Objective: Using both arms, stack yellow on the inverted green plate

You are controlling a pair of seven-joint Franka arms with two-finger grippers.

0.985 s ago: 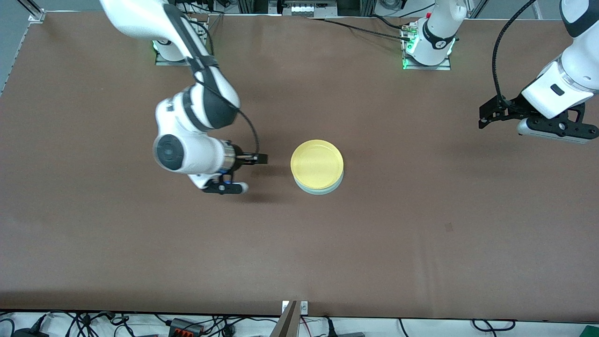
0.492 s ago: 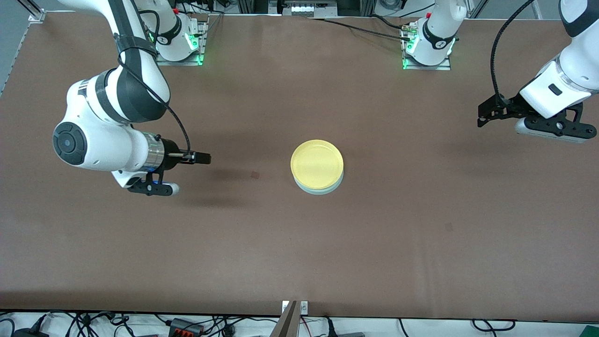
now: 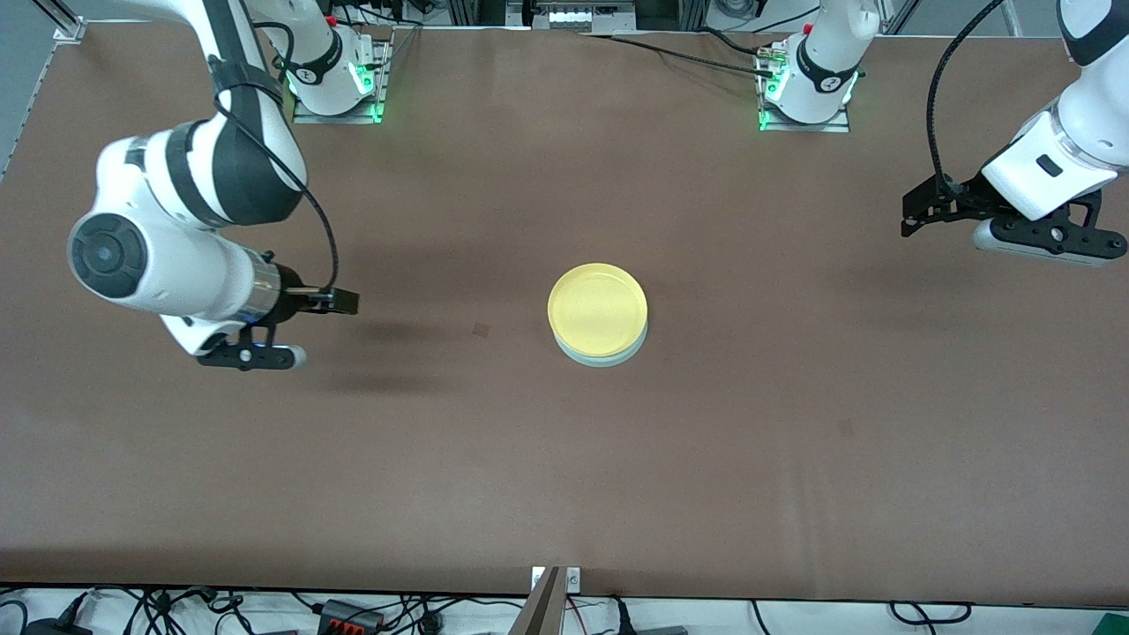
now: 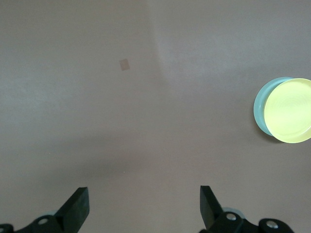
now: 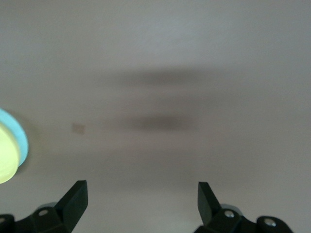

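surface [image 3: 564, 476]: brown, fills nearly the whole front view; edges run along the bases' side and the front camera's side, w/ wide bare stretches all round the stack.
right arm [image 3: 190, 185]: reaches out from its base toward its own end of the surface, elbow bent, well apart from the stack.
left arm [image 3: 1072, 132]: out at its own end of the surface, also well apart from the stack.
right hand [image 3: 340, 302]: up over bare surface toward the right arm's end, fingers [image 5: 73, 199] spread wide, nothing between them.
left hand [image 3: 917, 212]: up over bare surface toward the left arm's end, fingers [image 4: 77, 206] spread wide, holding nothing.
yellow [image 3: 597, 309]: mid-surface, rim up, sitting on the green plate, shifted slightly off-centre.
green plate [image 3: 600, 358]: under the yellow, only a thin pale crescent showing on the side nearer the front camera; wrist views show the same sliver [image 4: 259, 104].
small marks: a little dark patch [image 3: 481, 330] on the surface betw. right hand and stack; another faint one [image 3: 846, 429] nearer the front camera, toward the left arm's end.
in the way: nothing stands betw. either hand and the stack.
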